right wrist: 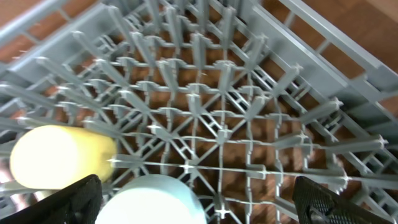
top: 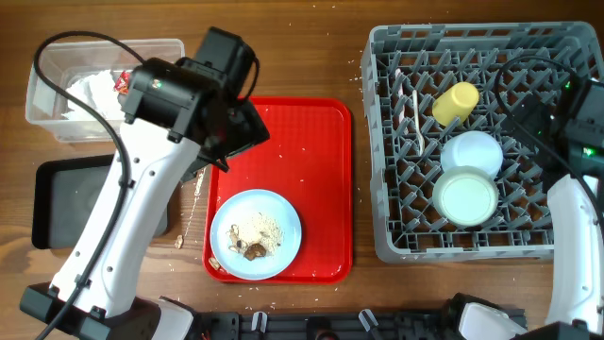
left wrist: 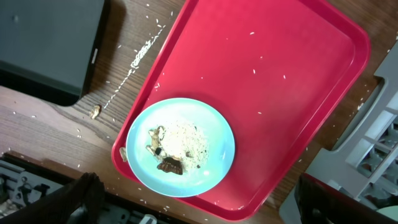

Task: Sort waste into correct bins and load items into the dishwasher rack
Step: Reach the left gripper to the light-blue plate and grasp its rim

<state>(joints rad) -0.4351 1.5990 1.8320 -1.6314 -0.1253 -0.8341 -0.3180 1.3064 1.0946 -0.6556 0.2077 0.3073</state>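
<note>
**Plate left: dump scraps, then rack it**

L gripper [left wrist: 199,208] jaws wide, holding nothing, hovers over large light blue plate [left wrist: 214,162], lower centre of red tray [left wrist: 280,74]. Food scraps [left wrist: 177,146] piled mid-plate, so pinch bare rim & keep level. Tip over black tray [top: 66,203], left edge; napkins [top: 90,93] lie in clear tub [top: 38,94], upper left. R gripper [right wrist: 208,202] also wide, empty, over dishwasher rack [top: 382,142] at right w/ cup [top: 455,102], bowl [top: 472,153], saucer [top: 465,196]; free plate slot hard to make out.

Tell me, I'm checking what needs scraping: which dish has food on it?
The large light blue plate on the red tray: it holds crumbs and brown scraps; yellow cup, bowl and saucer sit in the rack.
</note>
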